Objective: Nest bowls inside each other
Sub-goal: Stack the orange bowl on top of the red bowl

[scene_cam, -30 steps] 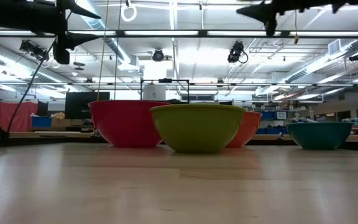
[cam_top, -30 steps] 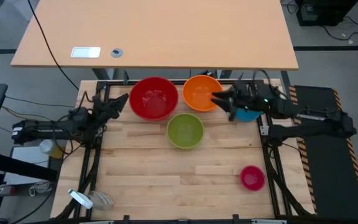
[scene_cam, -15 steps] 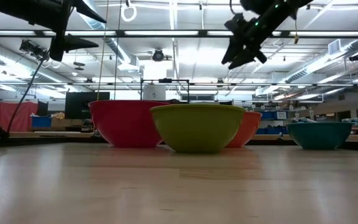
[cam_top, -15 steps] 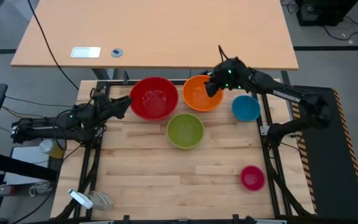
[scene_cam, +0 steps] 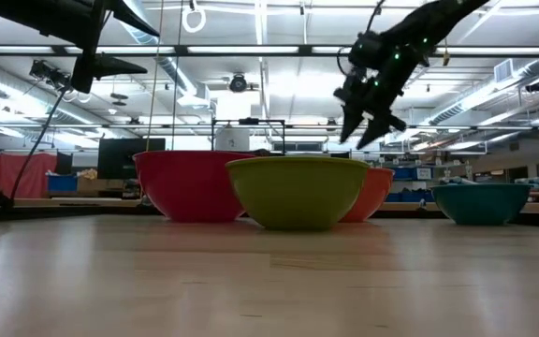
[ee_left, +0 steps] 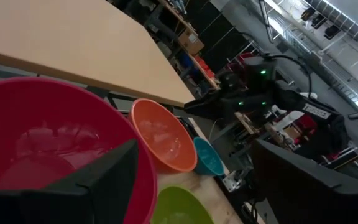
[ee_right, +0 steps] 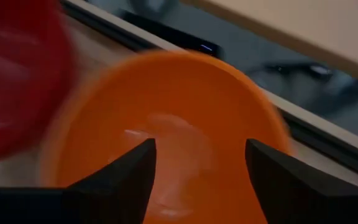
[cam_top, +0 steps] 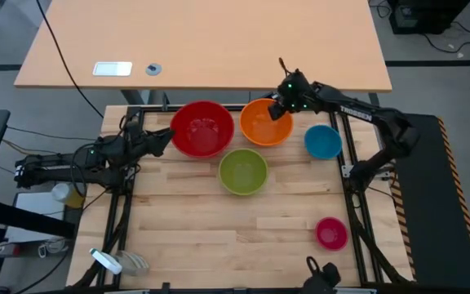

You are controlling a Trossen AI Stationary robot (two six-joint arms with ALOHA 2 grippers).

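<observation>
Five bowls rest on their bases on the wooden table: red (cam_top: 201,128) and orange (cam_top: 263,122) at the far edge, lime green (cam_top: 243,171) in front of them, blue (cam_top: 323,141) at the far right, magenta-pink (cam_top: 331,233) near the right front. My right gripper (cam_top: 277,108) hangs open above the orange bowl's far right rim (ee_right: 185,68), slanting down at the inside, touching nothing. My left gripper (cam_top: 163,137) is open and level beside the red bowl's left rim (ee_left: 73,93), above the table.
A black metal frame (cam_top: 349,175) borders the table on both sides and at the far edge. Beyond it stands a light desk with a white device (cam_top: 113,69) and a small disc (cam_top: 153,69). Bare wood lies in the table's near half.
My right gripper has swung from just left of the blue bowl toward the table's far edge, arriving over the orange bowl. It has come lower and tipped from level to slanting down. The bowls have kept their places.
</observation>
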